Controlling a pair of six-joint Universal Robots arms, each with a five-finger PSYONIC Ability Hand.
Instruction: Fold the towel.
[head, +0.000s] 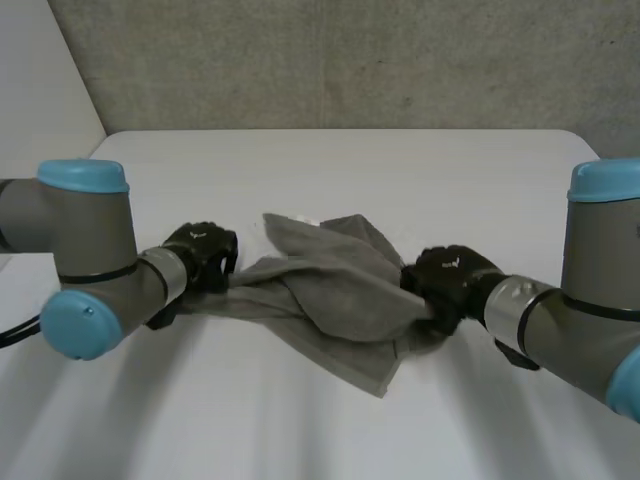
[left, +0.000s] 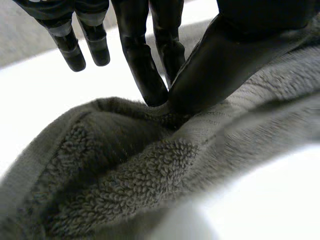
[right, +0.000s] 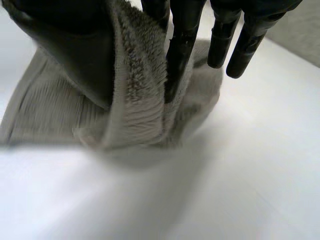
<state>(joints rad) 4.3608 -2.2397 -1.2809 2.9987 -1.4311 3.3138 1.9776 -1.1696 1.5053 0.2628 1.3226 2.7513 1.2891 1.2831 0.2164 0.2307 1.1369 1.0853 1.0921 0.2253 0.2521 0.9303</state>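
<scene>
A grey towel (head: 330, 290) lies crumpled in the middle of the white table (head: 340, 170), stretched between my two hands. My left hand (head: 205, 255) holds its left end: in the left wrist view the thumb (left: 220, 65) and a finger (left: 142, 65) pinch the towel's edge (left: 150, 165). My right hand (head: 450, 280) grips the towel's right side. In the right wrist view its thumb (right: 75, 55) and a finger (right: 177, 55) pinch a fold of towel (right: 137, 95) between them.
Both grey arms with light-blue caps (head: 85, 180) (head: 605, 180) reach in from the sides. A grey wall (head: 340, 60) stands behind the table's far edge. Bare table lies in front of and behind the towel.
</scene>
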